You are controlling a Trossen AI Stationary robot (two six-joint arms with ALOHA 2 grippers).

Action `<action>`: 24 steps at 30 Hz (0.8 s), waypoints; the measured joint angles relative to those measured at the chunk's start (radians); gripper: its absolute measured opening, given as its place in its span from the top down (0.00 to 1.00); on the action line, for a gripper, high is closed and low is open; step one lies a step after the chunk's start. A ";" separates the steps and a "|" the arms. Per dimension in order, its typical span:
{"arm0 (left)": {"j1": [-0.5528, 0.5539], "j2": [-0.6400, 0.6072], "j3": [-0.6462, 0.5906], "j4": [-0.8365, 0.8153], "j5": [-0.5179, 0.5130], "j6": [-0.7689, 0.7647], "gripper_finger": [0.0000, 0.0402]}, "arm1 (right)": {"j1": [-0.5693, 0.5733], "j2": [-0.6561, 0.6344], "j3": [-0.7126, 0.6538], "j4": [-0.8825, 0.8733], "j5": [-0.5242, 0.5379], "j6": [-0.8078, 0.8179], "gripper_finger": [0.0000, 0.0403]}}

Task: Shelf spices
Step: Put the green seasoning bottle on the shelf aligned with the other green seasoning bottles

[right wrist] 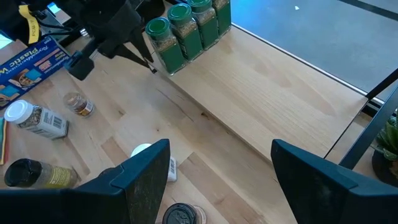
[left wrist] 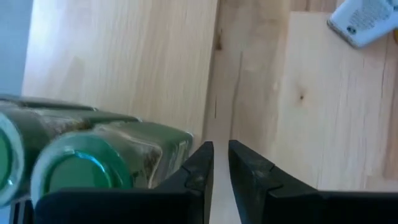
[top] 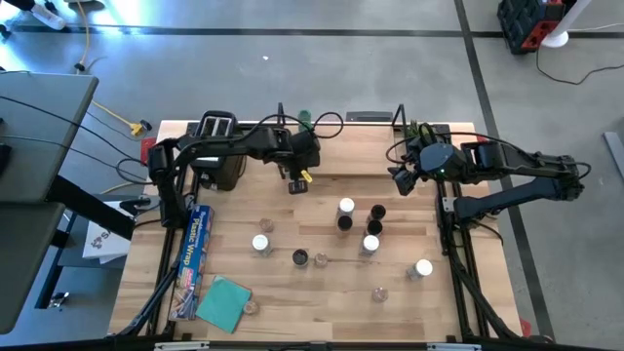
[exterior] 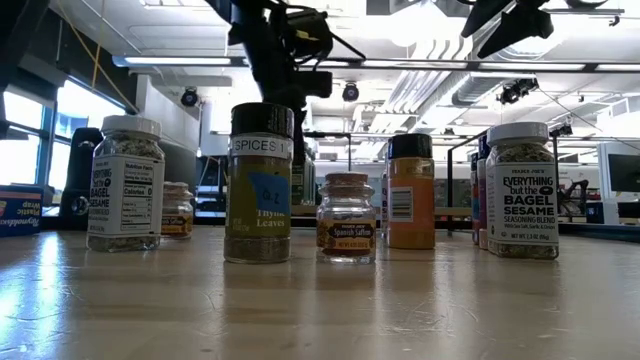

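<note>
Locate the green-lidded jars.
The green-lidded jars stand in a row on the shelf, toward its left end, right beside the left gripper.

White-capped jar [exterior: 522, 190] reads "EVERYTHING but the BAGEL SESAME"; black-capped jar [exterior: 260, 183] "SPICES"; blue box [right wrist: 32, 61] "Plastic Wrap".

Non-task clutter, left side of table.
Plastic wrap box [top: 194, 255] lies lengthwise near left edge; teal cloth [top: 223, 302] beside it; toaster [top: 218, 148] at back-left.

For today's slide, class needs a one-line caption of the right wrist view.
Open right gripper faces green-topped jars on the shelf.
</note>
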 joint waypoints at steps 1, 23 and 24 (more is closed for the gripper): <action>0.000 0.000 0.000 0.004 0.000 0.000 0.89 | 0.000 0.000 0.000 0.000 0.000 0.000 0.32; 0.034 0.004 0.001 0.166 -0.020 0.000 0.89 | 0.000 0.000 0.000 0.000 -0.002 0.000 0.32; 0.034 0.004 0.004 0.169 -0.020 0.000 0.89 | 0.000 0.000 0.000 0.000 -0.002 0.000 0.32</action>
